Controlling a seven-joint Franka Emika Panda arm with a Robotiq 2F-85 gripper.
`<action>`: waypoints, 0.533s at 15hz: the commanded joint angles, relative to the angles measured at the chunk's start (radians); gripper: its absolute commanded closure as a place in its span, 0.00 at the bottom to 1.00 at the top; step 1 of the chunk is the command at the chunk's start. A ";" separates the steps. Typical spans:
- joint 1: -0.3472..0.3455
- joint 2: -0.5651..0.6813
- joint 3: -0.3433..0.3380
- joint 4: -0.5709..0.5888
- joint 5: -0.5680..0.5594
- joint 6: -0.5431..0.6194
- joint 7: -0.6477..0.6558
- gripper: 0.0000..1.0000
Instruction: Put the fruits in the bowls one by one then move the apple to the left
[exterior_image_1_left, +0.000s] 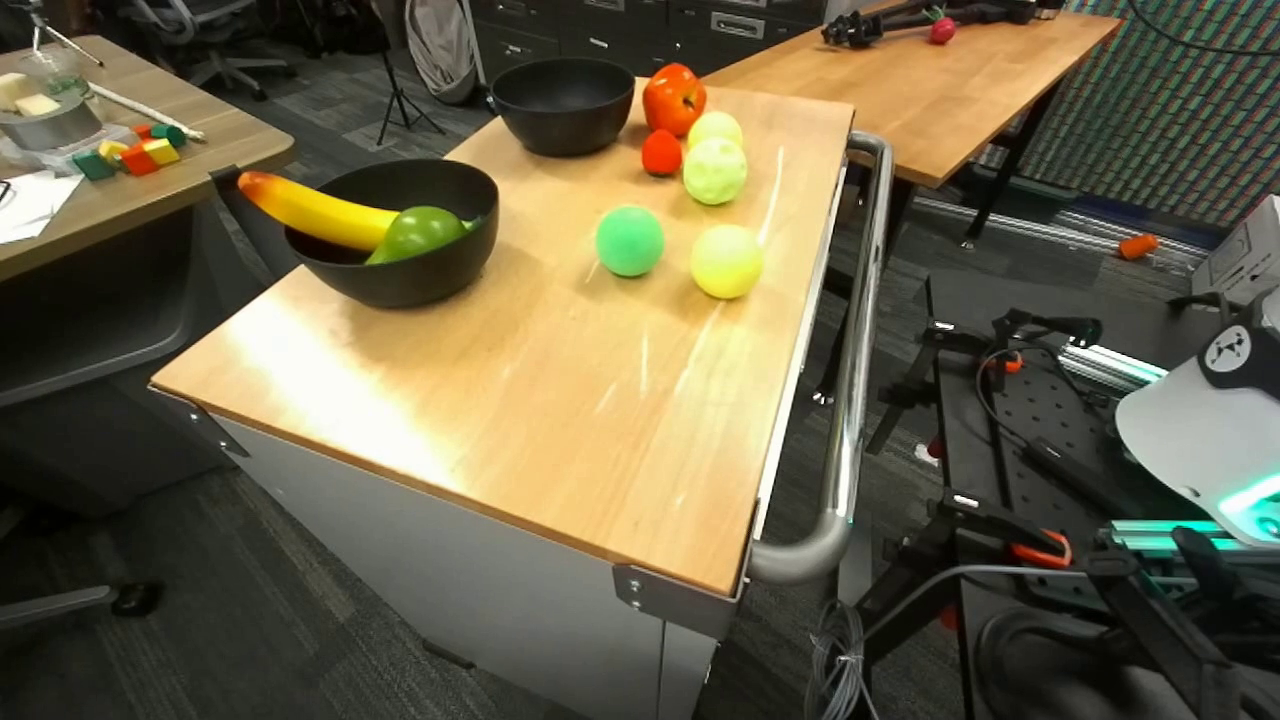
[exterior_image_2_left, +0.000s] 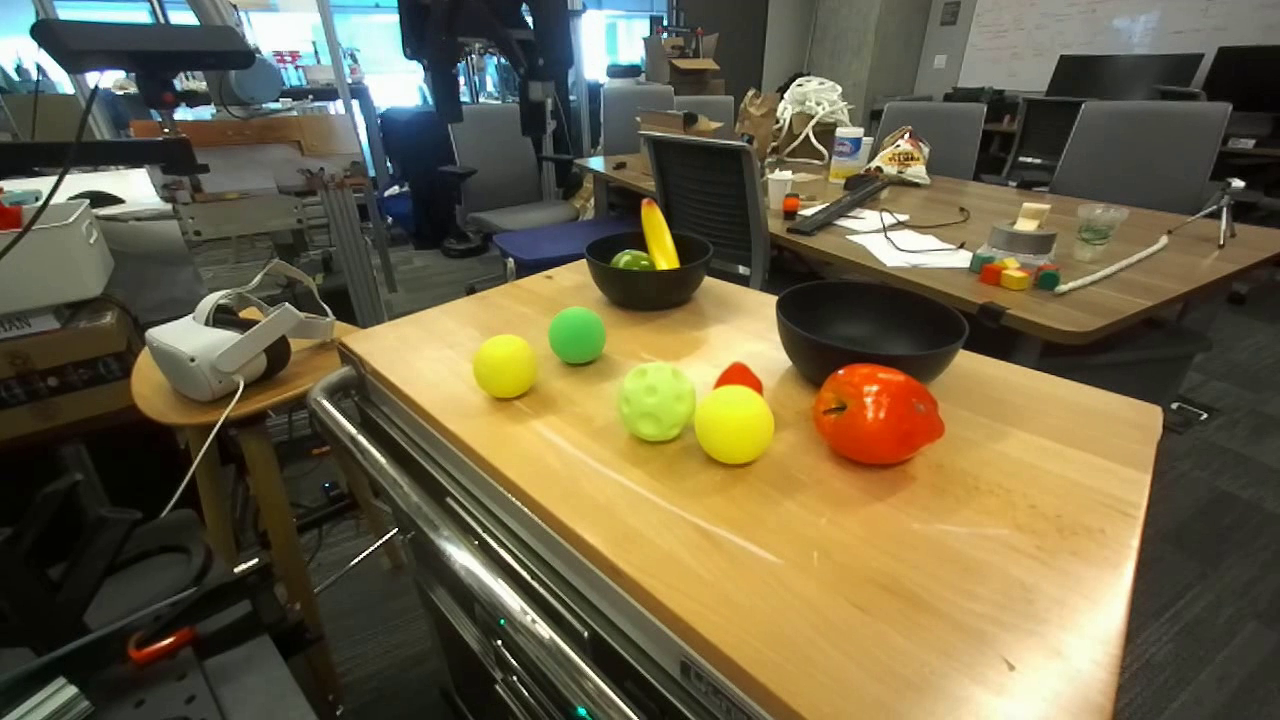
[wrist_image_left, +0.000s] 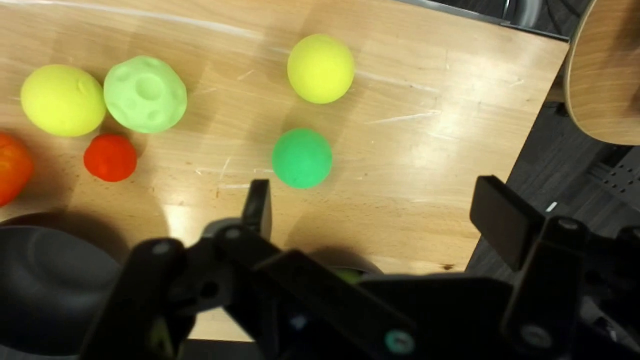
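The jaws are spread, holding nothing. Which object is next is hard to tell; whichever it is, straddle it evenly before squeezing. Height above the bench (wrist_image_left: 395, 175) is ample.

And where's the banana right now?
In an exterior view, the banana is in the left-hand black bowl on the table, beside a glossy green fruit, one end jutting past the rim.

The surface (exterior_image_1_left: 480, 400) is tan wood, white-streaked along one long edge. Both bowls (exterior_image_1_left: 400, 285) (exterior_image_1_left: 562, 132) are black, the banana (exterior_image_1_left: 320, 212) yellow with an orange-red tip, the fruit beside it (exterior_image_1_left: 420, 232) green, the apple (exterior_image_1_left: 675, 100) red-orange, the small fruit (wrist_image_left: 110, 157) red. Two balls (wrist_image_left: 321, 68) (wrist_image_left: 63, 100) are yellow, a third ball (wrist_image_left: 302, 158) green, the dimpled ball (wrist_image_left: 145, 95) pale green.
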 joint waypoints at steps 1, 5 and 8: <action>-0.007 0.006 0.036 -0.071 -0.072 0.187 0.062 0.00; -0.031 0.052 0.100 -0.189 -0.314 0.441 0.226 0.00; -0.026 0.105 0.102 -0.213 -0.361 0.469 0.300 0.00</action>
